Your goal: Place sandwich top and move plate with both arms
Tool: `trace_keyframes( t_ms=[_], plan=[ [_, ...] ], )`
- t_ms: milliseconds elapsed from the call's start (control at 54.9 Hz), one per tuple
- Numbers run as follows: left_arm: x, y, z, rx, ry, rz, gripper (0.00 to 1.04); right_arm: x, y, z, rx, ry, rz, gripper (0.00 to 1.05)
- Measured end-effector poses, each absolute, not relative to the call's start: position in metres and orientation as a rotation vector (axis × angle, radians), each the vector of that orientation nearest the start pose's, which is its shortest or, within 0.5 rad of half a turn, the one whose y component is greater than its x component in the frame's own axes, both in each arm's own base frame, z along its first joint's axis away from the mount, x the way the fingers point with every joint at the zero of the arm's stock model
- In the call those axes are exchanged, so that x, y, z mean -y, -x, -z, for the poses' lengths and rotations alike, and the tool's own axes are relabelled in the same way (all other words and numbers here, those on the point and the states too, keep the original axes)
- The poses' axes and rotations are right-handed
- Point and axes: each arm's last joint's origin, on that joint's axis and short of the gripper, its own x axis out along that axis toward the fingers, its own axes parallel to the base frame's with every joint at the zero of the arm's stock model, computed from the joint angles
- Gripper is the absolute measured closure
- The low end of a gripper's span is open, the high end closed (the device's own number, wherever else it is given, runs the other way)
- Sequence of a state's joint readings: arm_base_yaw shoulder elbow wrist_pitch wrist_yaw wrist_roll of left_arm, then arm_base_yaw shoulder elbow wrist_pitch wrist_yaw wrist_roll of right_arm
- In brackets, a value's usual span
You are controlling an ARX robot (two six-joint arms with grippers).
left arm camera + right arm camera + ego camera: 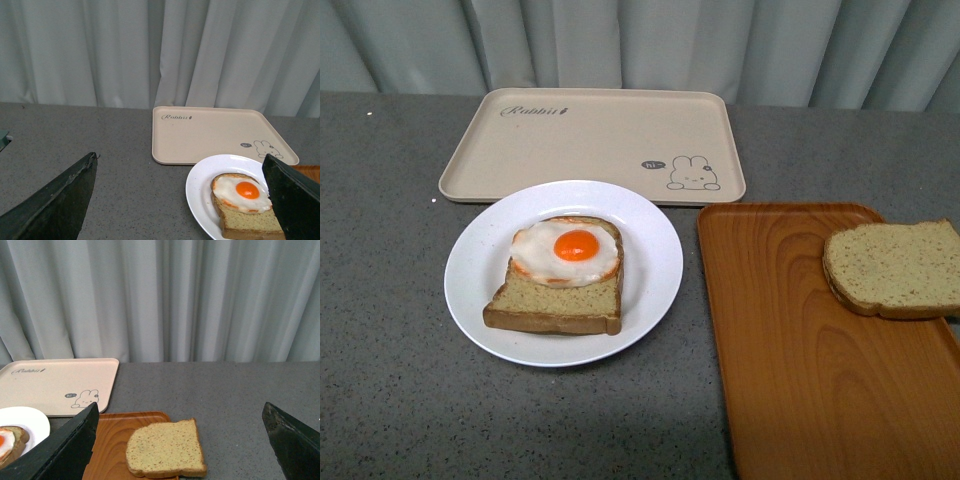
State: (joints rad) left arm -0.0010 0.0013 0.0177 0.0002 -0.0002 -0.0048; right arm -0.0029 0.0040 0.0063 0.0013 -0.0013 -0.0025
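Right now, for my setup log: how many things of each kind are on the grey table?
Bread slices: 2, the plain tan wholegrain bread slice and the egg-topped bread slice
Fried eggs: 1, the fried egg
Plates: 1, the round white plate
Trays: 2, the beige rabbit-printed tray and the rectangular wood-grain tray
Total: 6

Bare grey table (390, 380) lies open to the left of the plate (470, 290) and in front of it, so its rim can be reached from those sides. Behind it, the beige rabbit tray (590, 135) crowds the far edge; I cannot tell whether they touch. On the right, the wood-grain tray (790, 340) leaves only a narrow strip of table. The sandwich top (895, 268) lies at that tray's far right, open from above, with clear table beyond it. The curtain (620, 40) closes off the back.
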Motion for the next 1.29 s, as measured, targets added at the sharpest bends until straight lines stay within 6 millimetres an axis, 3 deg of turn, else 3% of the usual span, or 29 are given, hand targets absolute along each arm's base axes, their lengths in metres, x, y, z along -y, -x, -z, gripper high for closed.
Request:
trace_keyframes(
  t_ms=[401,528,619,710,820,929,1038,1148,1293],
  plan=[
    [0.0,-0.097,-0.169,0.017,0.005,0.0,0.06,0.0,-0.098,-0.165,0.002,0.002,0.004,0.09],
    [0.0,-0.097,-0.169,0.017,0.005,0.001,0.06,0.003,-0.107,-0.156,-0.231,-0.04,0.149,0.09],
    [0.0,-0.097,-0.169,0.017,0.005,0.001,0.06,0.004,-0.121,-0.15,-0.3,-0.063,0.162,0.09],
    [0.0,-0.097,-0.169,0.017,0.005,0.001,0.06,0.01,-0.141,-0.148,-0.331,-0.09,0.139,0.09],
    [0.0,-0.097,-0.169,0.017,0.005,0.001,0.06,0.032,-0.185,-0.153,-0.404,-0.158,0.112,0.09],
    [0.0,-0.097,-0.169,0.017,0.005,0.001,0.06,0.075,-0.231,-0.141,-0.651,-0.344,0.097,0.09],
    [0.0,-0.097,-0.169,0.017,0.005,0.001,0.06,0.113,-0.272,-0.135,-0.724,-0.471,0.066,0.09],
    [0.0,-0.097,-0.169,0.017,0.005,0.001,0.06,0.132,-0.298,-0.122,-0.819,-0.611,-0.047,0.09],
    [0.0,-0.097,-0.169,0.017,0.005,0.001,0.06,0.137,-0.314,-0.092,-0.91,-0.726,-0.139,0.09]
  ],
)
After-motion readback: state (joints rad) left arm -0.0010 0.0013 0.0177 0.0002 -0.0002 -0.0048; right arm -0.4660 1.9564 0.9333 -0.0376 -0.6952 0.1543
